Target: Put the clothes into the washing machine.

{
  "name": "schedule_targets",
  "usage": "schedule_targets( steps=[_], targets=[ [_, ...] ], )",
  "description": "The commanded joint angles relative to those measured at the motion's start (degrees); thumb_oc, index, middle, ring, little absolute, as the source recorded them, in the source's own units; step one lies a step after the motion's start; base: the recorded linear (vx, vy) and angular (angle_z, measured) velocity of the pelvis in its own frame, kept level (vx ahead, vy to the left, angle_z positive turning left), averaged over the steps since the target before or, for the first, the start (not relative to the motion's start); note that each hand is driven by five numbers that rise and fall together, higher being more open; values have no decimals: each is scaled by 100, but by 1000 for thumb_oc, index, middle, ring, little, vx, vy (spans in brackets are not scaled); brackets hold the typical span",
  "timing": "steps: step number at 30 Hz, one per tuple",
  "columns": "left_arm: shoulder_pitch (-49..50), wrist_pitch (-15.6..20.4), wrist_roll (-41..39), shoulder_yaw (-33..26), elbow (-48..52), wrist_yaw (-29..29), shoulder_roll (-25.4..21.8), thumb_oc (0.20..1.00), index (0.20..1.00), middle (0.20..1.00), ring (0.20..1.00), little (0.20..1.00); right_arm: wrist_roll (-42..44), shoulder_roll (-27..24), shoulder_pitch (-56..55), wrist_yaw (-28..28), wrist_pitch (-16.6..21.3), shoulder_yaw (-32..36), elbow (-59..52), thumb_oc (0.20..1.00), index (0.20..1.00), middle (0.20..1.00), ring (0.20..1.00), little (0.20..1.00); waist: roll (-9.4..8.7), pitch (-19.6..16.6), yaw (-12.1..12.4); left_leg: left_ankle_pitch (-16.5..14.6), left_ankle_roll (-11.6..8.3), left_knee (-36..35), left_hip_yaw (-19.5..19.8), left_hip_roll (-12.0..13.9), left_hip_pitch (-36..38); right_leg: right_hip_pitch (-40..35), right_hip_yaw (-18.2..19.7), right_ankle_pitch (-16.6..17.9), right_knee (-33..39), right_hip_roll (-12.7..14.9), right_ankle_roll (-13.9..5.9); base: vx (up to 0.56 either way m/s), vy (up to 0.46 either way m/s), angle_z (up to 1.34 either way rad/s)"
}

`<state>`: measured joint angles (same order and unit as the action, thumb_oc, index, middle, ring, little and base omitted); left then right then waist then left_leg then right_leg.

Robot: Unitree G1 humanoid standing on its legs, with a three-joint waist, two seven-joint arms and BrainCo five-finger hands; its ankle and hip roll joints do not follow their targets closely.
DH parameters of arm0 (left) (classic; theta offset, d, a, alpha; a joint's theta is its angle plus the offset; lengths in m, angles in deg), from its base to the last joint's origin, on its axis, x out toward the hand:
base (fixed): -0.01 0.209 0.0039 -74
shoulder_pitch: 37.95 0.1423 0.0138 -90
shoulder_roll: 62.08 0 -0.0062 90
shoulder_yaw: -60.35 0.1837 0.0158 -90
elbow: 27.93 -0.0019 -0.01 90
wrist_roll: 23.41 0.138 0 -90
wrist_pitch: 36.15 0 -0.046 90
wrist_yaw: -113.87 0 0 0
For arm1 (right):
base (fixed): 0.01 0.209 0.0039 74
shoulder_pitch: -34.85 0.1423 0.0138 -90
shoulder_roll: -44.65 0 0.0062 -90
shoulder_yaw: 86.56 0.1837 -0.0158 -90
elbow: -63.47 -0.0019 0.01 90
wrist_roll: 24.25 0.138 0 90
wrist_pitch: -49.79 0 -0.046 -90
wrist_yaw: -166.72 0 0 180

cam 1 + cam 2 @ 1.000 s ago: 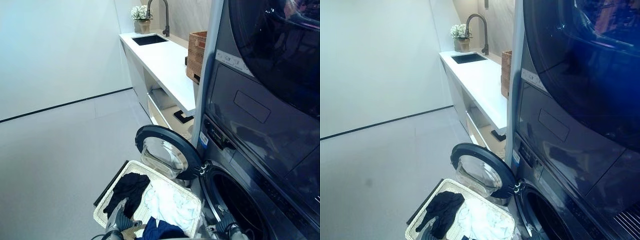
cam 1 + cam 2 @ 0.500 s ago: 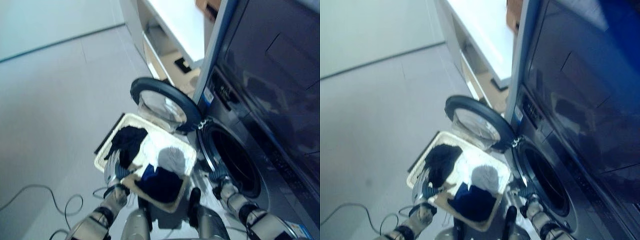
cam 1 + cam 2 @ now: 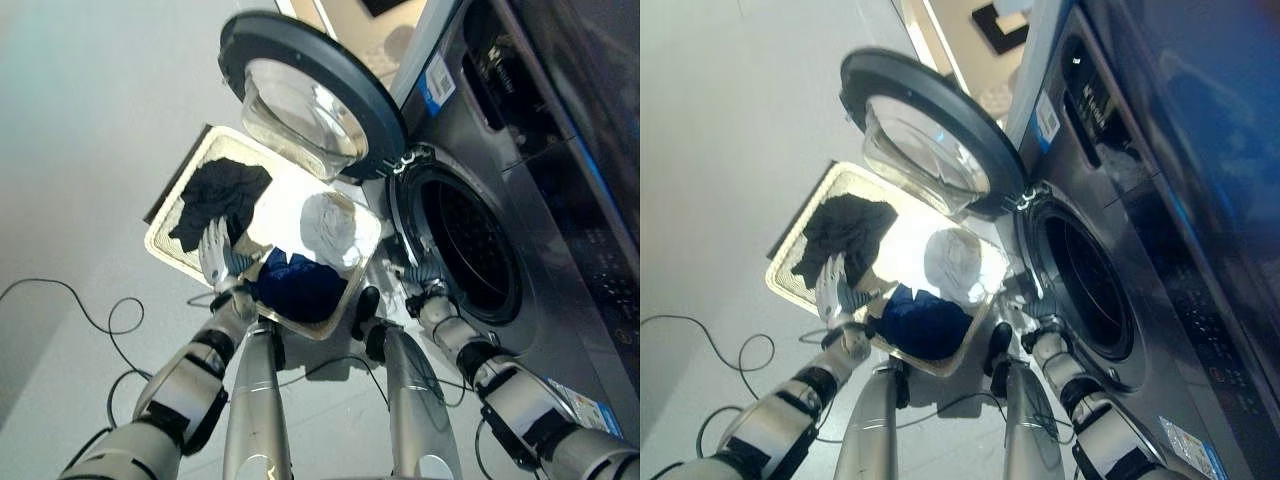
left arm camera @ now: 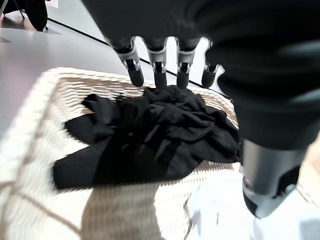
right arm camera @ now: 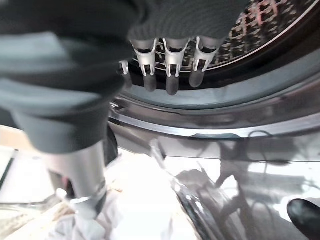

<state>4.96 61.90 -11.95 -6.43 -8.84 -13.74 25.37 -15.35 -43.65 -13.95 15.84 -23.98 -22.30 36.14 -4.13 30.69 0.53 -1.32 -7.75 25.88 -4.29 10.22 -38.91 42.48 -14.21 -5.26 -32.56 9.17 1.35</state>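
Note:
A white wicker basket [image 3: 165, 238] sits on the floor in front of the washing machine. It holds a black garment [image 3: 218, 197], a white garment [image 3: 330, 225] and a dark blue garment [image 3: 300, 285]. My left hand [image 3: 218, 255] hovers open over the basket's near side. In the left wrist view its straight fingers [image 4: 159, 67] reach just above the black garment [image 4: 155, 130]. My right hand [image 3: 425, 275] is open and holds nothing at the lower rim of the drum opening [image 3: 470, 245]. Its fingers [image 5: 170, 70] point toward the perforated drum [image 5: 270, 30].
The round door [image 3: 305, 95] stands swung open to the left, over the basket's far end. The machine's dark front [image 3: 570, 200] rises on the right. Grey floor [image 3: 80, 120] stretches to the left of the basket.
The camera has swung down, so the basket, door and drum now fill the view. Both hands have moved lower, left by the basket, right at the drum rim.

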Motion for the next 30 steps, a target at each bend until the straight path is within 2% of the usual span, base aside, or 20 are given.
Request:
schedule_targets(
  steps=[1,3,15,21,26,30],
  targets=[
    [-141,-82,-342,-349,0,302,-188,1000,1000,1000,1000,1000,240,-177,-174,147,298,-126,-405,1000,1000,1000,1000,1000,21,-162,-45,389,-89,-269,-288,-171,-237,-162,20,-183,0,-17,-524,-5,43,1],
    [-486,-168,-466,-414,-136,318,-412,1000,1000,1000,1000,1000,318,-265,-102,156,237,-179,-678,1000,1000,1000,1000,1000,-39,-90,-69,436,-99,-232,-230,-167,-507,103,15,-174,-70,-50,-529,5,54,3],
    [-1109,-631,-791,-420,-628,401,-807,1000,1000,1000,1000,1000,518,-439,-44,204,190,-298,-801,1000,1000,1000,1000,1000,-141,-90,-144,516,-136,-283,-219,-140,-929,481,-79,-124,-22,-68,-558,21,33,-3],
    [-1319,-841,-628,-241,-713,-26,-998,1000,1000,1000,1000,1000,842,-614,-55,115,222,-238,-837,1000,1000,1000,1000,1000,-155,-90,-176,567,-134,-312,-222,-150,-1173,718,-103,-43,-3,-63,-577,15,50,-2],
    [-1498,-1089,-854,-92,-812,-400,-1087,1000,1000,1000,1000,1000,894,-712,3,67,257,-265,-935,1000,1000,1000,1000,1000,-153,-90,-210,621,-130,-390,-224,-175,-1421,967,-101,50,68,-65,-604,-1,50,1],
    [-1581,-1195,-1007,-21,-858,-922,-1074,1000,1000,1000,1000,1000,1129,-718,54,108,290,-238,-1056,1000,1000,1000,1000,1000,-158,-90,-227,631,-125,-406,-166,-235,-1632,1175,-68,137,124,-79,-622,-3,17,1]
  ],
)
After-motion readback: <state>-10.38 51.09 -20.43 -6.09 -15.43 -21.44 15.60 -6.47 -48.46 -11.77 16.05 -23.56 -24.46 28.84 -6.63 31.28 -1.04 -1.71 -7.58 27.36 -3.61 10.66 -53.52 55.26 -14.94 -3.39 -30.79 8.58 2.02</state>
